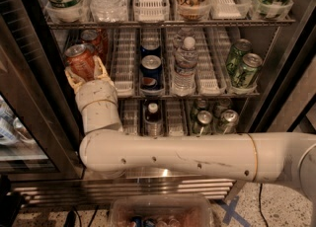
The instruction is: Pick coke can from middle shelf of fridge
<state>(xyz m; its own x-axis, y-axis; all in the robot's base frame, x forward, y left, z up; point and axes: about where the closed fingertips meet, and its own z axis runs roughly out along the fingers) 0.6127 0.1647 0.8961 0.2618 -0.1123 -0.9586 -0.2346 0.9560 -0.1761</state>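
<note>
The red coke can is held just above the front left of the fridge's middle shelf, tilted slightly. My gripper reaches in from below and its cream fingers sit on either side of the can, shut on it. A second red can stands right behind it in the same lane. The fridge has its door open, and my arm crosses in front of the bottom shelf.
Blue Pepsi cans and a water bottle stand in the middle lanes and green cans at the right. Cans and a dark bottle are on the lower shelf. A clear plastic bin is on the floor.
</note>
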